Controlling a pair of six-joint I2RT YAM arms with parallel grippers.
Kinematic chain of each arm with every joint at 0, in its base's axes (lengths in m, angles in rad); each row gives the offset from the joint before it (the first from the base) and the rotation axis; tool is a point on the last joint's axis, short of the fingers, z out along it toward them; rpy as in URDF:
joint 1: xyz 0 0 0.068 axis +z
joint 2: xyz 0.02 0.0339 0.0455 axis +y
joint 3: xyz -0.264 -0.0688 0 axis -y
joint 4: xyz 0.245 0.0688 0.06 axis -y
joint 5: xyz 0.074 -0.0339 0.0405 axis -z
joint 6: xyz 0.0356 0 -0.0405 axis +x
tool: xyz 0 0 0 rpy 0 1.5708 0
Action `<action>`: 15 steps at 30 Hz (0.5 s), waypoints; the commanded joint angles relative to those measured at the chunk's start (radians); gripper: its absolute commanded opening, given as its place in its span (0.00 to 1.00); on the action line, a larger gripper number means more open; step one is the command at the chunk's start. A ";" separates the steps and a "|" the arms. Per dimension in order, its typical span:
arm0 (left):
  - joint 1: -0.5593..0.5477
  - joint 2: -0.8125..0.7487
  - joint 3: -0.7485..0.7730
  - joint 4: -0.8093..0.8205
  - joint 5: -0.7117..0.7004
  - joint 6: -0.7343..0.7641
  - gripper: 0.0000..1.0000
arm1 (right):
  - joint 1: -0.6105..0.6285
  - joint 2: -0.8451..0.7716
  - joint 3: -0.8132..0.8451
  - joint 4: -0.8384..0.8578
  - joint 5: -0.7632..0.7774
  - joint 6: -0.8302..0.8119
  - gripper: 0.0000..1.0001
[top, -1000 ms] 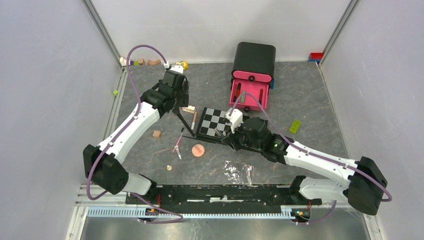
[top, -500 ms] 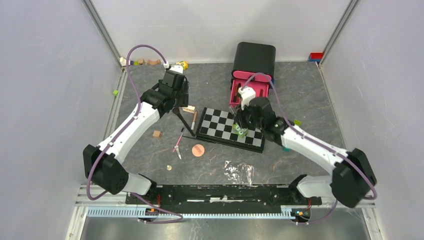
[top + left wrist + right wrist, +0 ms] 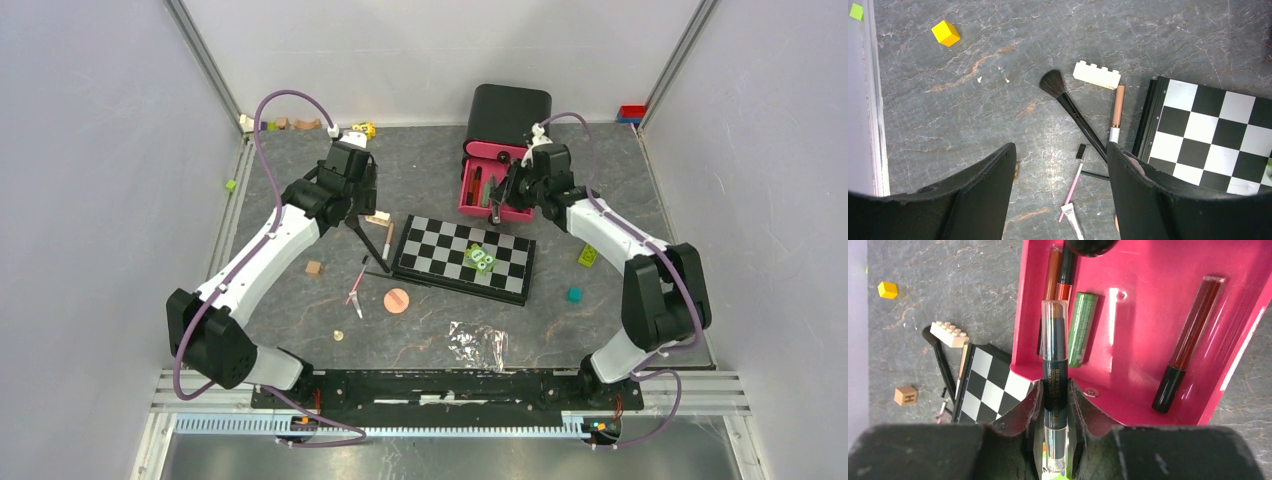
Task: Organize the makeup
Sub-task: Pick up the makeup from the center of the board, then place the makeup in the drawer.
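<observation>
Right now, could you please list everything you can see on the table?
pink case: one, pink, black lid, far centre
green tube: one, green, inside case
gloss tube: one, dark red, inside case
pencils: two, brown-orange, inside case
brush: one, black, left of board
peach pencil: one, peach, beside brush
pink wand: one, pink, by brush
puff: one, peach, near board
chequered board: one, black-white, centre
toy blocks: many, mixed, scattered
plastic wrap: one, clear, near edge
left gripper: open, over brush
right gripper: shut on dark stick, over case
</observation>
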 commanded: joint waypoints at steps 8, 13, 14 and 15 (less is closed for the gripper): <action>0.002 -0.017 0.000 0.035 -0.021 0.043 0.74 | -0.112 0.056 0.038 0.043 -0.099 0.165 0.03; 0.002 -0.013 0.001 0.036 -0.013 0.042 0.74 | -0.152 0.060 -0.007 0.108 -0.100 0.244 0.02; 0.002 -0.013 0.002 0.036 -0.011 0.042 0.74 | -0.156 0.067 -0.008 0.130 -0.104 0.253 0.02; 0.002 -0.012 0.001 0.035 -0.010 0.042 0.74 | -0.161 0.076 -0.007 0.139 -0.110 0.261 0.02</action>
